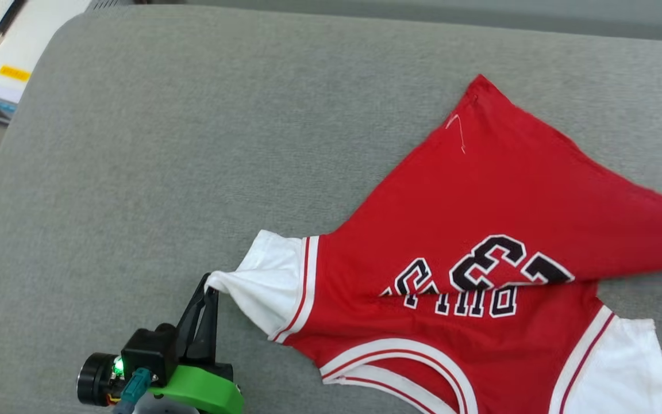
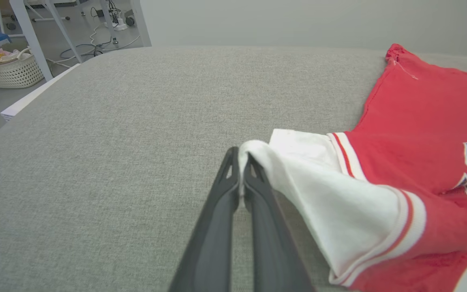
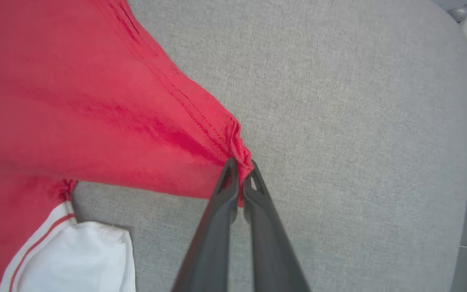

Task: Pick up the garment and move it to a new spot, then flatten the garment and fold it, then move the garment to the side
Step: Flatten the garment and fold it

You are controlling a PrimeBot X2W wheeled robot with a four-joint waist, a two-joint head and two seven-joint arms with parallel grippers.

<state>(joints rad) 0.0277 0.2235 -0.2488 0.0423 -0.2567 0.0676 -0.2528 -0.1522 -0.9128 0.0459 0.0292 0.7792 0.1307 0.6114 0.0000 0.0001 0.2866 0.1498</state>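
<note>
Operator: Where's the garment?

Spotter: Your garment lies on the grey cloth-covered counter, toward the right of your head view. The printed side is up, with the collar nearest you and the hem at the far end. It isn't flat: a fold of red cloth crosses the black-and-white lettering and covers part of it.

Operator: What's my left tool doing?

Spotter: Your left tool is clenched on the tip of the white sleeve on that side. In your left wrist view the white cloth is pinched between the two dark fingers. The sleeve is drawn to a point toward them, its red-and-white striped band behind.

Operator: And the right?

Spotter: Your right tool is clenched too, grasping a bunched bit of the red hem edge. The stitched line runs right into the fingertips, and the cloth stretches away in long creases up and to the left of that view. The other white sleeve lies on the counter below that stretch, apart from the tool.

Operator: Anything else?

Spotter: A loose white thread sits near the far corner of the hem. Off the counter, your left wrist view shows a white basket on the floor with cloth in it.
</note>
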